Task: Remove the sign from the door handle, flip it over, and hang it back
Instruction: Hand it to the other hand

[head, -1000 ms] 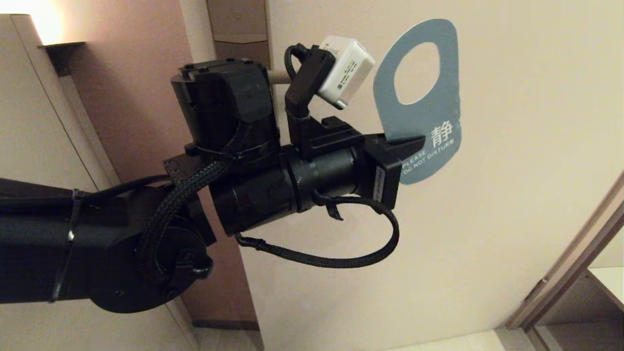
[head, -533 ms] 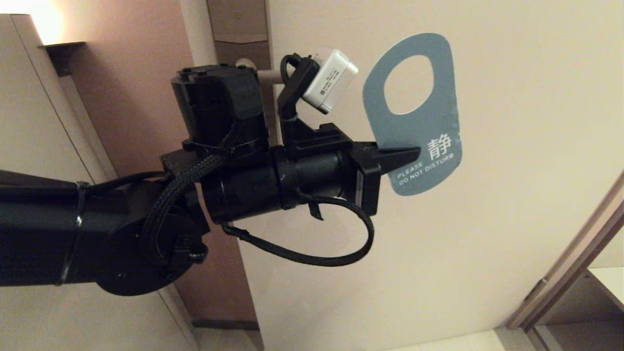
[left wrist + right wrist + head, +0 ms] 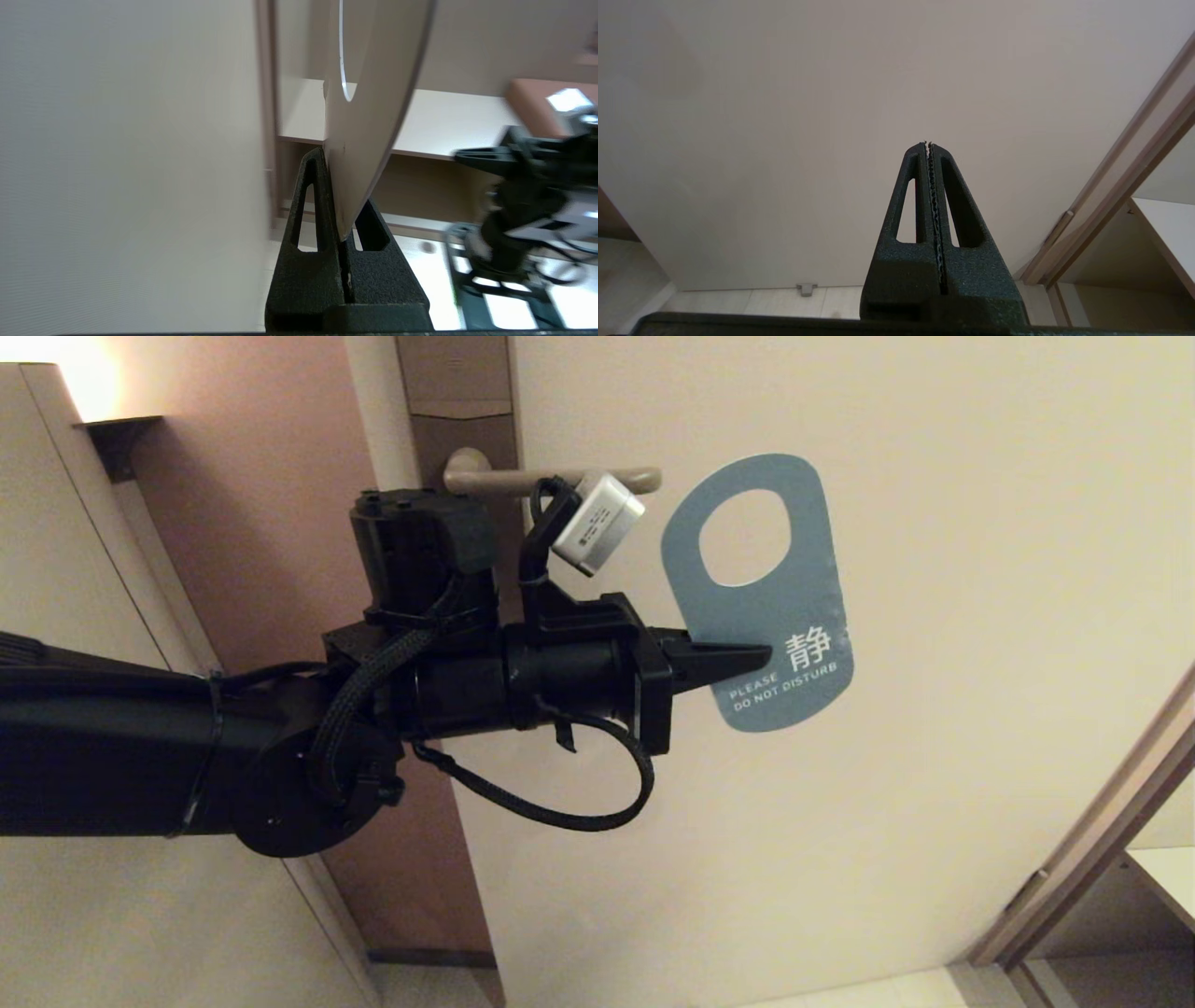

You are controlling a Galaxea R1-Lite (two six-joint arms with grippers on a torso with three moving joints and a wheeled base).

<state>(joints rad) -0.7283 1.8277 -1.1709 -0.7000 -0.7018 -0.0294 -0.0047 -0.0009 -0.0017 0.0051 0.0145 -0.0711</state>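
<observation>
My left gripper [image 3: 761,658] is shut on the lower left edge of the sign [image 3: 766,607]. The sign's blue "PLEASE DO NOT DISTURB" side faces the head view, upright, oval hole at the top. It hangs in the air just right of and below the rounded end of the beige door handle [image 3: 551,481], apart from it. In the left wrist view the sign [image 3: 369,107] shows edge-on, pale, clamped between the black fingers [image 3: 310,205]. My right gripper [image 3: 929,144] is shut and empty, parked low, pointing at the door.
The handle sits on a brown lock plate [image 3: 462,429] at the door's left edge. The beige door [image 3: 934,709] fills the view. A door frame and a shelf [image 3: 1120,896] stand at the lower right. A wall [image 3: 84,569] is at the left.
My left gripper has moved down and to the left with the sign, and the sign has turned more upright. The door handle, hidden before by the wrist, now shows.
</observation>
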